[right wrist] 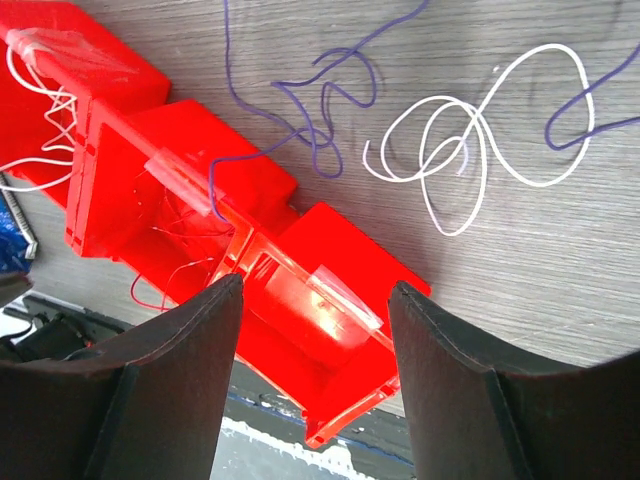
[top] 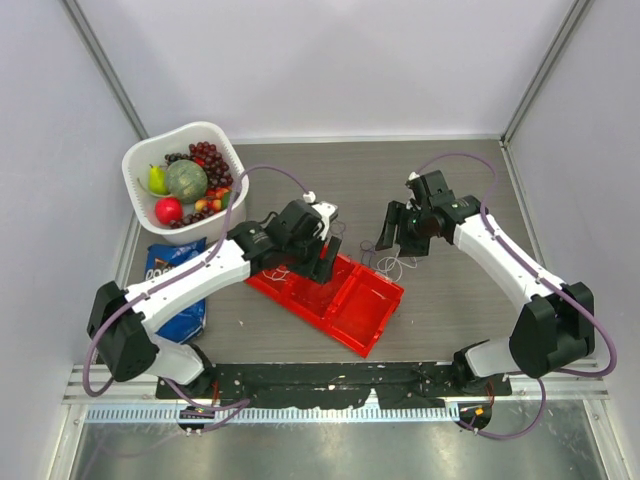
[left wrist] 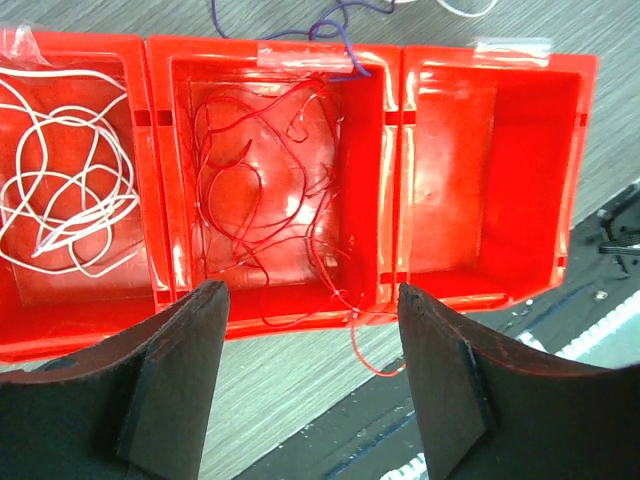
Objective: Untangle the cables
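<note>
The red tray has three compartments. In the left wrist view a white cable lies in its left compartment and a red cable in the middle one, with one red end hanging over the near rim. The right compartment holds nothing. A purple cable and a second white cable lie on the table beyond the tray, and one purple end drapes over the middle compartment's rim. My left gripper is open above the tray's middle compartment. My right gripper is open above the table just behind the tray's end compartment.
A white basket of fruit stands at the back left. A blue bag lies left of the tray. White walls enclose the table on three sides. A black strip runs along the table's near edge.
</note>
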Controlling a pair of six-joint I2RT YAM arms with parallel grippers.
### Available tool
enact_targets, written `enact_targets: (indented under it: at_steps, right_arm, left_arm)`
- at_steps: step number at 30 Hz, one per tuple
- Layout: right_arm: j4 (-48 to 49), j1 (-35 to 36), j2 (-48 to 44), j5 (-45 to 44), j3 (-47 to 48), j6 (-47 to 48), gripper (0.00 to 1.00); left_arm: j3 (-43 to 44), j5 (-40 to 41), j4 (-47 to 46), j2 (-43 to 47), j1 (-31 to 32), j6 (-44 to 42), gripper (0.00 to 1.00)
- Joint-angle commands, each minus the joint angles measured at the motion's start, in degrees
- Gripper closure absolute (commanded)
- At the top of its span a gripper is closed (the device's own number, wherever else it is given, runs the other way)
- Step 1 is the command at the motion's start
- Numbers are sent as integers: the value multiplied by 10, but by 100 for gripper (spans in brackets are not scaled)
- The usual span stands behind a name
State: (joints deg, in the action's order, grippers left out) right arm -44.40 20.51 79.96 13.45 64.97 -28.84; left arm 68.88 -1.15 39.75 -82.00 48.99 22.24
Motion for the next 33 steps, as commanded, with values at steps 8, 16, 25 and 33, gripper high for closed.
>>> enact_targets:
  at_steps: [8,16,25,33]
  right_arm:
    - [37,-1,-27,-48,1,2,35]
    - [64,-3,5,-2,3,13,35]
    - [59,-6,3,-3,-7,40,35]
    - [43,-6,-8,-13,-13,63,35]
  left_arm:
    - [34,-102,2,-5,9,71,27]
    - [-1,-98,68,-32,21,115,27]
    - [-25,-134,28,-74,22,160,44]
    - [-45,-135,3,-55,22,181,74]
